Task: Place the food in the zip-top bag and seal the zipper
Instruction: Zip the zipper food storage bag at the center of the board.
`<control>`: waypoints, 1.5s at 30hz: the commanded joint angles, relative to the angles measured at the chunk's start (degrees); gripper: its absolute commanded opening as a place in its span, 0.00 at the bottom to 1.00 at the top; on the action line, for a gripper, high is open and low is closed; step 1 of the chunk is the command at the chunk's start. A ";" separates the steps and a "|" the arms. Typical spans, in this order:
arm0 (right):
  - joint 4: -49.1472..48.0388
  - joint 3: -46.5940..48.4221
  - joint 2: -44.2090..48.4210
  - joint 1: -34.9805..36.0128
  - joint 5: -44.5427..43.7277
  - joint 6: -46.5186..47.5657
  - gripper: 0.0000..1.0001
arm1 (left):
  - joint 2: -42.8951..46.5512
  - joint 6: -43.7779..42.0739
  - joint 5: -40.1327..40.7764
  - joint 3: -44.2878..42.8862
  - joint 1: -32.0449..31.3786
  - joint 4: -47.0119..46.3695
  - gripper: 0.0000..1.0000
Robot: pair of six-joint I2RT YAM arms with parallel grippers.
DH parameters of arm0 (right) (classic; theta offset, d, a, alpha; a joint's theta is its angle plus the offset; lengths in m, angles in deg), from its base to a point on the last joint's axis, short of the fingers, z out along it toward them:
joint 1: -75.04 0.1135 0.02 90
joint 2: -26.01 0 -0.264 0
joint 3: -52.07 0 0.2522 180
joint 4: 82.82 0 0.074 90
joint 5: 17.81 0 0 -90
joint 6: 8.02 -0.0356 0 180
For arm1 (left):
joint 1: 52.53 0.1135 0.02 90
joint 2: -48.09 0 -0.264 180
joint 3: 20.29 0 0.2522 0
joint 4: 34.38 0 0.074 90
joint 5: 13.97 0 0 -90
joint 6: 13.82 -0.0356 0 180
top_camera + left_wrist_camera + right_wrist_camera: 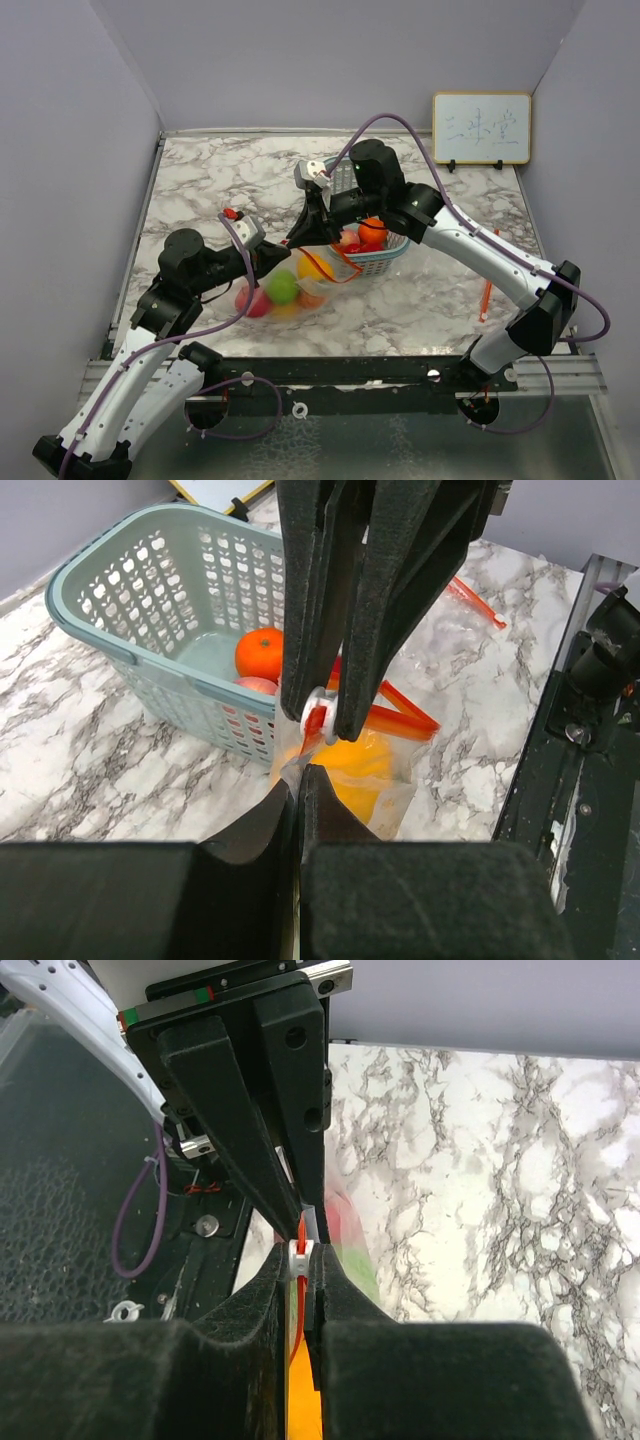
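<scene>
Two claws pinched on one bag mouth

The right claw (300, 1260) is clamped on the white slider (318, 708) of the red-orange zipper (405, 718). Close beside it, the left claw (298, 780) is squeezed tight on the clear edge of the zip-top bag (402, 795). Green, red and yellow food (282, 288) sits inside the bag, which hangs above the marble bench (220, 190) just beside the teal basket (120, 590) holding an orange fruit (261, 653).

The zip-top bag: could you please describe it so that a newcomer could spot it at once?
On the marble table, look at the near side of the teal basket. The zip-top bag hangs there: unlike the basket, soft and clear, toy fruits showing through, a red-orange zipper along its mouth.
</scene>
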 commanded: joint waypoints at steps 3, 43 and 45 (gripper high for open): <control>-0.37 0.55 0.22 0.11 -2.63 0.04 0.02 | 1.30 0.70 2.58 -1.22 0.09 -1.74 0.00; 2.14 -8.76 1.10 -5.22 -9.35 4.21 0.02 | 9.97 -4.34 38.29 -7.01 0.05 1.56 0.00; 2.00 -9.71 1.30 -5.42 -9.94 4.04 0.02 | 9.86 -4.53 40.14 -6.98 0.11 1.41 0.00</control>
